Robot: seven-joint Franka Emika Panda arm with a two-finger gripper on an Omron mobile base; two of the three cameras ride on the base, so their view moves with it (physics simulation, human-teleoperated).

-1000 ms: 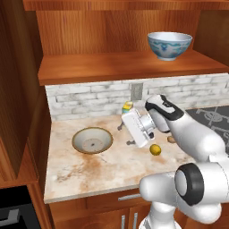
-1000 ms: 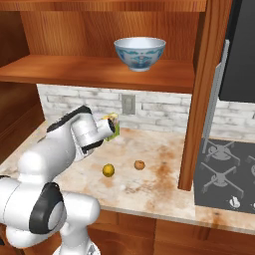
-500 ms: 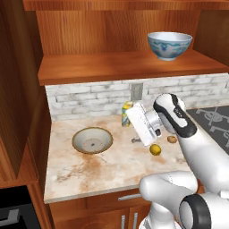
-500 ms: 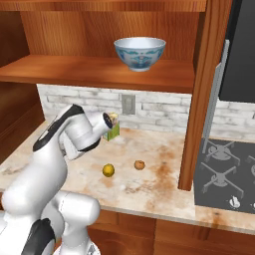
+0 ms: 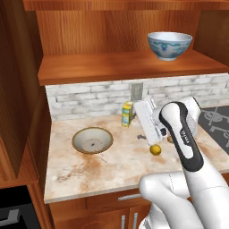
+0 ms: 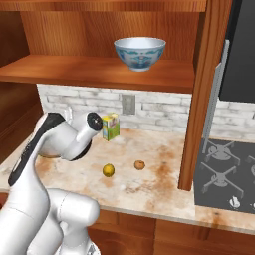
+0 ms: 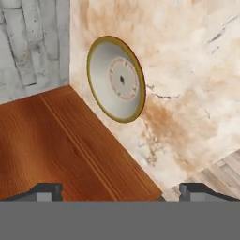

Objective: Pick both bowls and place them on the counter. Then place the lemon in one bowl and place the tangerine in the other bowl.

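The shallow tan-rimmed bowl rests on the beige counter at the left; in the hand view this bowl lies ahead of the fingers, empty. The blue-patterned white bowl stands on the wooden shelf. The lemon and the tangerine lie on the counter, apart from each other. My gripper hangs above the counter just left of the lemon, open and holding nothing, pointing toward the tan-rimmed bowl.
An upright yellow-green carton stands by the brick backsplash. A wooden cabinet side borders the counter's left end. A wooden post and the stove lie to the right.
The arm has folded back toward the base, and the hand has risen slightly and turned toward the tan-rimmed bowl. Bowls and fruit have stayed where they were.
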